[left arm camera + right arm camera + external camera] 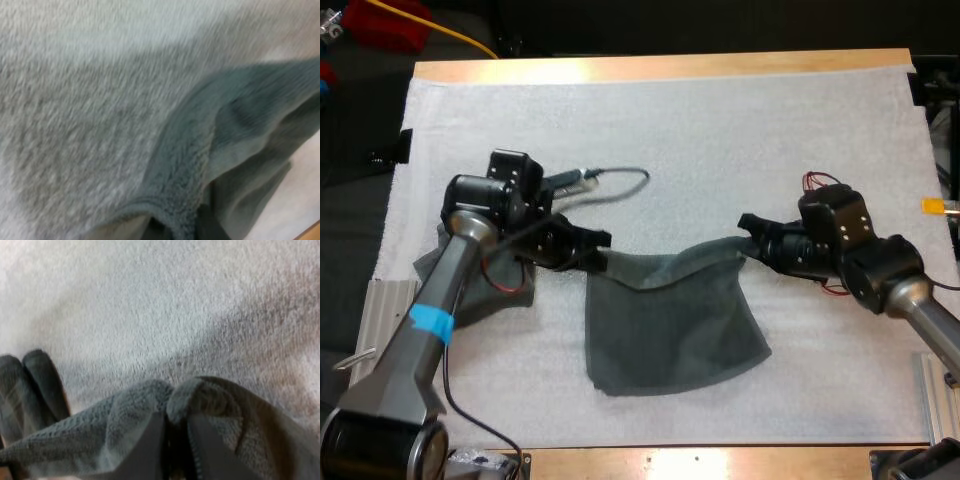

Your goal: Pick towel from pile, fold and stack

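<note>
**While two grippers pinch its corners, one towel hangs across the mat**

When you look from the high view, the dark grey-green towel (670, 325) sits a little toward 6 o'clock from the middle of the white mat (720, 120). The mat covers the wooden table (660, 67). The towel's top edge is lifted and sags in the middle. The rest of it slopes down toward the mat.

The left gripper (603, 243) is at the towel's 10 o'clock corner, and its jaws are pinched tight on that corner. The right gripper (748, 238) is at the towel's 2 o'clock corner, and its jaws squeeze the cloth there too. A second, crumpled towel (480, 305) lies at 9 o'clock from the first one, partly under the left arm. The two towels are near each other and look apart.

From the left wrist view, a thick folded edge of the dark grey-green towel bunches up close by. The fuzzy white mat is behind it. A thin bit of the wooden table peeks past the mat's edge.

From the right wrist view, two big dark fingers (152, 450) press on a puckered fold of the towel, one from each side. The towel spreads away from them over the mat. The smaller left gripper stands at the towel's far end.
</note>
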